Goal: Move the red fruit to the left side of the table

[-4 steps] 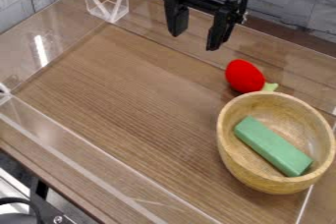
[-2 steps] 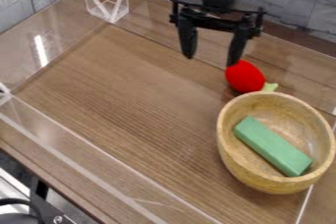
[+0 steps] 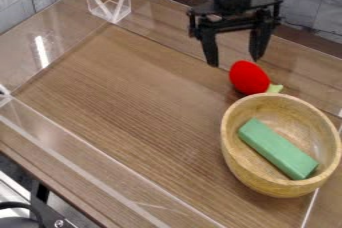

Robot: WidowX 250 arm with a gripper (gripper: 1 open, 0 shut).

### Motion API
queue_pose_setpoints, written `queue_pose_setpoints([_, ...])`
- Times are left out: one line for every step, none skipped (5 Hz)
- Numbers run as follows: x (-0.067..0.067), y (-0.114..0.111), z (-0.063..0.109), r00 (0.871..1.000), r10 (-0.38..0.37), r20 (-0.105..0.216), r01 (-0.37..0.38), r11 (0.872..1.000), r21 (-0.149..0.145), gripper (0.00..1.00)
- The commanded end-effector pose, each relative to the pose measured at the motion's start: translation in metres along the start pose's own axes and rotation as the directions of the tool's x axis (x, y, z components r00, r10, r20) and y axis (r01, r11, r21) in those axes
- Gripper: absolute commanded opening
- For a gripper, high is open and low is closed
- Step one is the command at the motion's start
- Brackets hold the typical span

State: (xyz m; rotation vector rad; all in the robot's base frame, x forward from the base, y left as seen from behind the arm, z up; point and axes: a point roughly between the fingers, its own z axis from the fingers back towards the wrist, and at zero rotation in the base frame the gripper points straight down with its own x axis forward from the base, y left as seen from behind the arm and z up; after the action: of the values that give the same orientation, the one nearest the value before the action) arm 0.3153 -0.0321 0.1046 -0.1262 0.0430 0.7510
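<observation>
The red fruit (image 3: 247, 77) lies on the table (image 3: 134, 102) at the right, just beyond the rim of the wooden bowl; its light green leafy top points toward the right. My gripper (image 3: 235, 50) hangs pointing down a little above and behind the fruit, slightly to its left. Its two black fingers (image 3: 211, 52) stand wide apart with nothing between them. The gripper is open and clear of the fruit.
A round light wooden bowl (image 3: 235, 147) at the near right holds a green rectangular block (image 3: 277, 149). Low clear acrylic walls (image 3: 54, 42) border the tabletop. A grey brick wall runs behind.
The gripper has moved to the right and a bit lower, from over the table's back middle to just above the red fruit. Its fingers stay wide apart.
</observation>
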Motion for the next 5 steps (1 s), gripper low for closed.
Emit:
queue_pose_setpoints([0.003, -0.011, -0.004, 0.985, 0.166, 0.035, -0.164, 0.984, -0.064, 0.0])
queue_pose_setpoints([0.004, -0.022, -0.016, 0.963, 0.264, 0.046, -0.26, 0.962, -0.082, 0.0])
queue_pose_setpoints([0.004, -0.028, -0.022, 0.958, 0.28, 0.054, -0.275, 0.958, -0.083, 1.0])
queue_pose_setpoints([0.001, -0.036, -0.028, 0.94, 0.335, 0.067, -0.329, 0.94, -0.088, 1.0])
queue_pose_setpoints([0.0, -0.043, -0.029, 0.9, 0.431, 0.068, -0.421, 0.898, -0.126, 1.0])
